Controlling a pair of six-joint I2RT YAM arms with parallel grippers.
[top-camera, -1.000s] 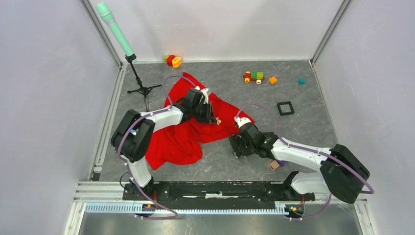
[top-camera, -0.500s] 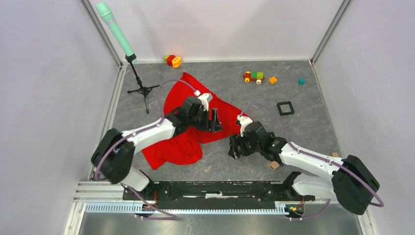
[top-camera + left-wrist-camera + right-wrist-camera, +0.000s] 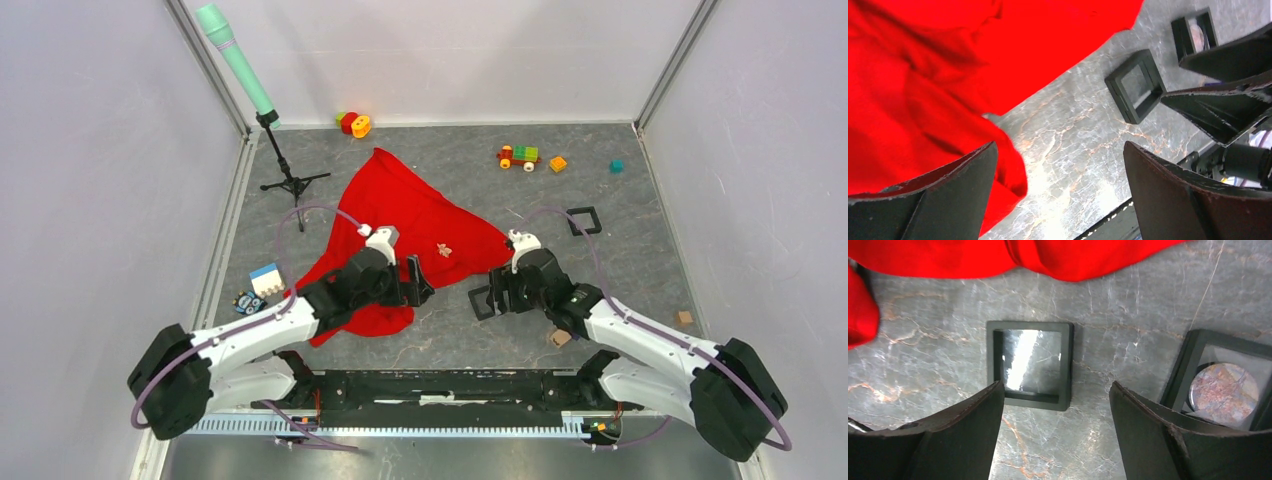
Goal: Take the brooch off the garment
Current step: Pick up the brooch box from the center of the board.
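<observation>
While the brooch (image 3: 444, 250) lies on the garment (image 3: 420, 210), a pale speck on the red cloth just right of the middle of the overhead frame, neither arm has hold of anything. The left jaws, at the cloth's lower fold centre-left in that frame, stand wide apart with nothing between them. The right jaws, over the worktop (image 3: 600, 170) just off the cloth's lower right edge, are likewise spread and empty. The step in hand, as I judge it, is the approach; the pulling-off has not yet started, so the task is at its beginning. The next move probably calls for one arm to pin the fabric close beside the brooch so it does not lift. The other would then close finely on the tiny ornament and draw it away, which needs careful aim over soft, rumpled cloth. Much is out of sight. Neither wrist camera shows the brooch: the left wrist view has red folds in its upper left and grey stone below, and the right wrist view has only a strip of red along its top edge. How the brooch is fastened cannot be made out. Beyond the tips of the right jaws a black square tray (image 3: 1030, 401) lies on the stone, and a second tray (image 3: 1180, 365) holding a round mottled disc is cut off at the right edge. Whether either jaw touches the worktop I cannot tell.
</observation>
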